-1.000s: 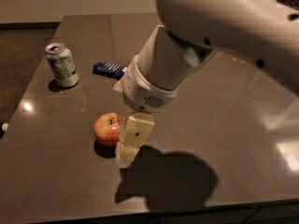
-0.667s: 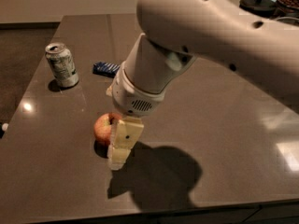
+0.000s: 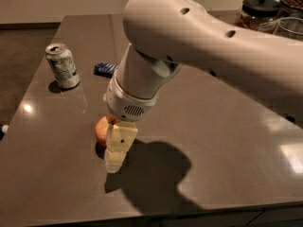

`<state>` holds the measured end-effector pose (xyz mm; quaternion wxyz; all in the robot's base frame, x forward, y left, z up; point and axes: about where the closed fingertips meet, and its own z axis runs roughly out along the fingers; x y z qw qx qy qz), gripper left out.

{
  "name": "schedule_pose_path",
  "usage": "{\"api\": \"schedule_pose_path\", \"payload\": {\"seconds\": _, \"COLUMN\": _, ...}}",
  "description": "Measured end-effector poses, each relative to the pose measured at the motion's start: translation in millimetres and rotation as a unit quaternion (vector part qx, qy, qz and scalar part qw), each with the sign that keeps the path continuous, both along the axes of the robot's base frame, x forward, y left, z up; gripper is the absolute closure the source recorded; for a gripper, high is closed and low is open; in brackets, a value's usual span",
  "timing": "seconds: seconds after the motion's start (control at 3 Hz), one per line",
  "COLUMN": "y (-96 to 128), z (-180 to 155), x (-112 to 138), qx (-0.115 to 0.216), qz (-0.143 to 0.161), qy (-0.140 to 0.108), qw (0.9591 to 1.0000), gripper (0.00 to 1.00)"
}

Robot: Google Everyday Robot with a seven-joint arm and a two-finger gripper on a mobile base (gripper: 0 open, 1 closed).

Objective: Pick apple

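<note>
The apple [image 3: 100, 129], red with yellow-orange patches, lies on the dark table [image 3: 213, 126] left of centre. Only its left part shows; the rest is hidden behind my gripper. My gripper [image 3: 115, 151], cream-coloured under the white wrist [image 3: 135, 103], slants down at the apple's right side and reaches the table surface beside it. The big white arm [image 3: 199, 37] crosses in from the upper right.
A silver-green soda can [image 3: 62, 65] stands at the back left. A small blue packet [image 3: 105, 69] lies behind the apple. Glass jars [image 3: 258, 11] stand at the back right. The table's front edge runs close below my gripper.
My arm has swung left and lower. My gripper has moved from the apple's right front to right against it, and now covers more of the apple.
</note>
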<state>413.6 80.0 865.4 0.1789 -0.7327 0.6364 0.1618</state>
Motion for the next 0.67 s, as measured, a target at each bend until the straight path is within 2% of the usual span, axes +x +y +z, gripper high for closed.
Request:
{"api": "schedule_pose_path", "payload": {"seconds": 0.33, "y": -0.4, "z": -7.1, "x": 1.7, "qx": -0.008, "qz": 0.001, "qy": 0.001, "qw": 1.0, "gripper": 0.15}}
{"api": "schedule_pose_path", "payload": {"seconds": 0.67, "y": -0.3, "z": -9.5, "x": 3.0, "qx": -0.012, "qz": 0.003, "qy": 0.003, "qw": 0.9999, "gripper": 0.39}}
